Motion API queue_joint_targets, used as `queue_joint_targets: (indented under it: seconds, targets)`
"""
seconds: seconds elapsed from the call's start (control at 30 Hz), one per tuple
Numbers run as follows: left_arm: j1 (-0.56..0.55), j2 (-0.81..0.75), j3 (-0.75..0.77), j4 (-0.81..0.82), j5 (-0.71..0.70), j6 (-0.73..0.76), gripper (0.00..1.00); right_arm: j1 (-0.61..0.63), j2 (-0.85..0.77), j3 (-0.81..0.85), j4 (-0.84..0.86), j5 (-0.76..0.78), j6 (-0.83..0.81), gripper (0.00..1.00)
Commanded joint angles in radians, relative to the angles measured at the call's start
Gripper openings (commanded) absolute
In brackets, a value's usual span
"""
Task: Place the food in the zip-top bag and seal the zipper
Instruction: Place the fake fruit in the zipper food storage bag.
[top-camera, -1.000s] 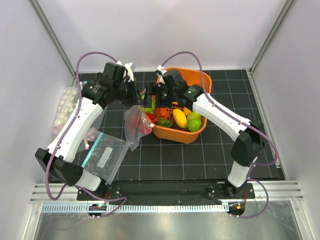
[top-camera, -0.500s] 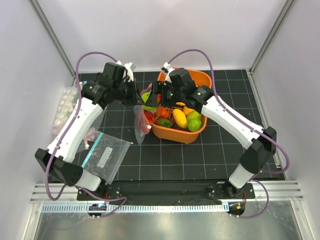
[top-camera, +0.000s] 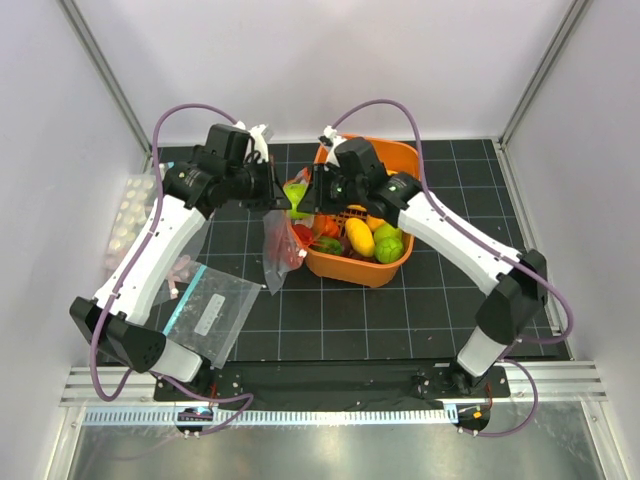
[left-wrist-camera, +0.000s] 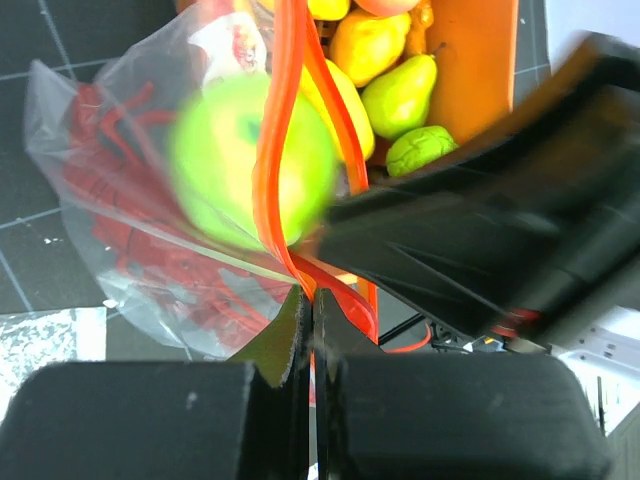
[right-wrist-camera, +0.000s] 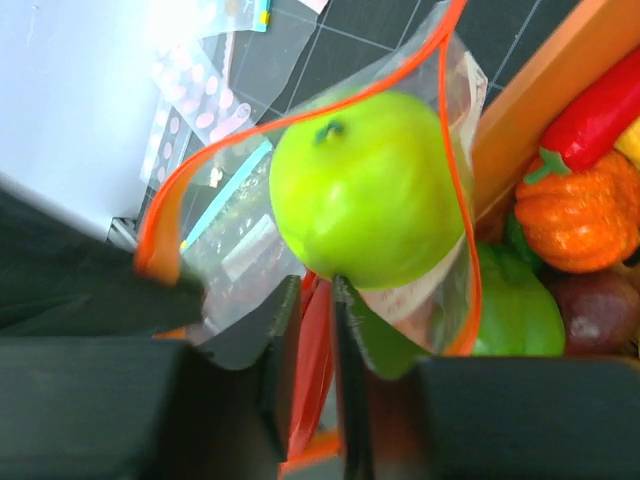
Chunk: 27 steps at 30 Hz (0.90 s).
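Note:
The zip-top bag hangs clear and crinkled left of the basket, and the red lobster shows through its wall. My left gripper is shut on the red-orange zipper at one end of the mouth. The round light-green fruit sits in the open mouth, ringed by the strip; from above the fruit lies between both grippers. My right gripper has its jaws nearly together, empty, just below the fruit.
An orange basket with yellow, orange and green toy produce stands right of the bag. A flat clear bag with a teal strip lies at front left. A tray of white pieces is by the left wall.
My right gripper stayed at the bag's mouth and its jaws narrowed from wide to nearly together. The green fruit now rests in the mouth. The left gripper stayed shut.

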Motion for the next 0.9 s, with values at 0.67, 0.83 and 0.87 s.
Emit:
queue_joint_targets:
  seconds: [0.67, 0.83, 0.87]
  targets:
    - [0.014, -0.061, -0.052, 0.067, -0.005, -0.003, 0.0, -0.007, 0.053, 0.221, -0.13, 0.068, -0.055, 0.59]
    - [0.014, -0.058, -0.042, 0.07, -0.008, -0.001, 0.0, -0.044, 0.04, 0.246, -0.217, 0.086, -0.067, 0.58]
    - [0.014, -0.058, -0.038, 0.07, -0.01, 0.0, 0.0, -0.049, 0.038, 0.237, -0.22, 0.094, -0.072, 0.58]
